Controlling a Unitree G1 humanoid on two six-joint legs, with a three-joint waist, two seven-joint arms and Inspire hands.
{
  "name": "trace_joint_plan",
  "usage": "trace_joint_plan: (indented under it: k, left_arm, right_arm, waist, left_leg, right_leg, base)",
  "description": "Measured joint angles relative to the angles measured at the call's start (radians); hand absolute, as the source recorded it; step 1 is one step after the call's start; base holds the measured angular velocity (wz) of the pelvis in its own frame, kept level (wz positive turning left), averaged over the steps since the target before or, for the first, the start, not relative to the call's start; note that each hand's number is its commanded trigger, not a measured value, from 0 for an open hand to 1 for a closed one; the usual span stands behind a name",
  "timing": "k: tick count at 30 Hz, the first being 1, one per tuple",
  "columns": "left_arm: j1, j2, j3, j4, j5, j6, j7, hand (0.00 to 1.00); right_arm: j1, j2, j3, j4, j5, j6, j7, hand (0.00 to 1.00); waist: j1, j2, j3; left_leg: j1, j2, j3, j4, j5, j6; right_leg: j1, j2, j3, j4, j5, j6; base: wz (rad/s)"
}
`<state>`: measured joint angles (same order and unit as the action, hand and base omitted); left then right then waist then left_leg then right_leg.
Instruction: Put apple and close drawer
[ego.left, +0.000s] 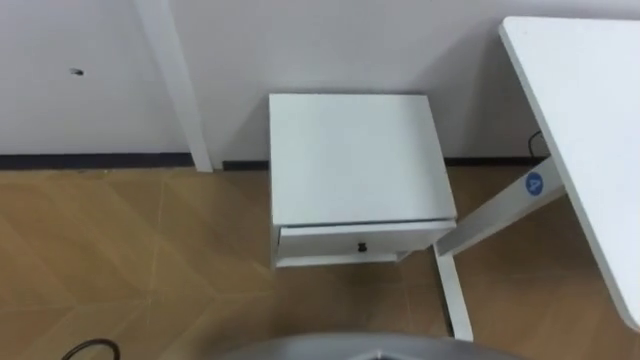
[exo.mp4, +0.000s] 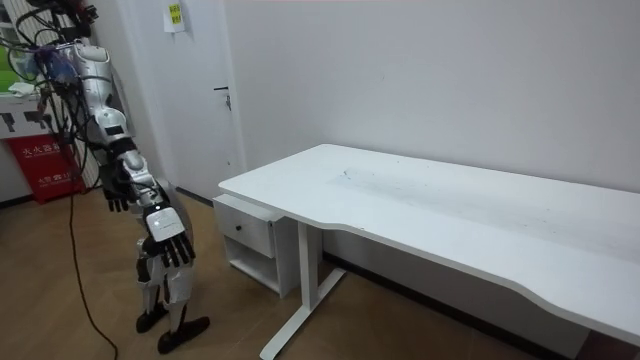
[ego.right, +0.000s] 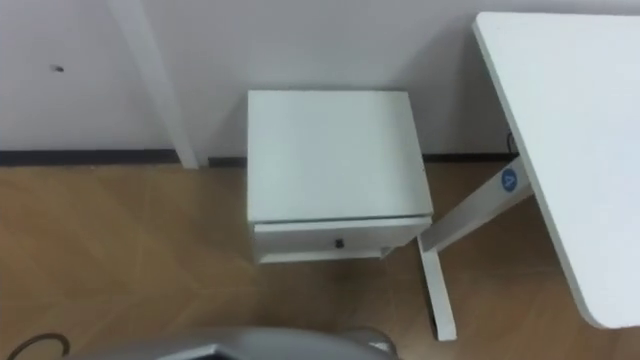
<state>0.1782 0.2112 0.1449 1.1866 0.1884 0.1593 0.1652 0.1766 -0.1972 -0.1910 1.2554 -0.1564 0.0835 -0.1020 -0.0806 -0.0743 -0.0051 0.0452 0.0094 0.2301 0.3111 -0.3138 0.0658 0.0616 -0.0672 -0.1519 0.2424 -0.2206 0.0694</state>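
Wood floor (ego.left: 130, 260): the robot stands on it facing the wall, square on to the cabinet, with the desk off to its right.
Desk (ego.left: 590, 150): white, its slanted leg comes down just beside the cabinet.
Cabinet (ego.left: 355, 155): white and low, backed against the wall, nothing on its top.
Drawer (ego.left: 320, 240): the front sits tucked under the cabinet top and looks shut or very nearly; fully home or not, I cannot tell.
Left hand (exo.mp4: 118, 190): hangs at the robot's side, fingers loose and straight, holding nothing.
Right hand (exo.mp4: 172, 240): same story, slack and carrying nothing, well apart from the cabinet.
Knob (ego.left: 362, 246): small and dark, mid-front, untouched.
Apple: not in either hand; likely behind that drawer front, though that is a guess.
Progress: looks all but finished; at most a last nudge on the drawer remains.
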Motion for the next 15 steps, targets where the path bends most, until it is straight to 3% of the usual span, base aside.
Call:
trace_joint_plan:
  k: [7, 13, 15]
  left_arm:
    - [0.022, 0.000, 0.000, -0.027, 0.000, -0.018, 0.000, 0.00]
    - [0.025, -0.007, 0.000, -0.025, 0.000, -0.035, 0.000, 0.00]
    - [0.024, -0.007, 0.000, -0.025, 0.001, -0.036, 0.000, 0.00]
  right_arm:
    - [0.000, 0.006, 0.003, 0.000, 0.008, -0.002, -0.012, 0.00]
    - [-0.001, 0.006, 0.003, 0.017, 0.000, -0.009, -0.003, 0.00]
    - [-0.001, 0.006, 0.004, 0.034, -0.002, -0.014, 0.002, 0.00]
  waist:
    - [0.003, 0.001, 0.0031]
    - [0.006, 0.007, 0.0041]
    - [0.006, 0.012, 0.0069]
  left_leg:
    - [0.088, 0.015, -0.032, -0.113, 0.040, -0.043]
    - [0.107, 0.018, -0.055, -0.125, 0.041, -0.045]
    - [0.114, 0.018, -0.093, -0.128, 0.041, -0.045]
  right_leg:
    - [0.053, 0.035, 0.001, -0.043, 0.009, -0.015]
    - [0.061, 0.044, 0.002, -0.039, 0.006, -0.021]
    - [0.055, 0.046, -0.003, -0.019, 0.003, -0.025]
  base:
    - [-0.02]
    - [-0.03]
    - [0.00]
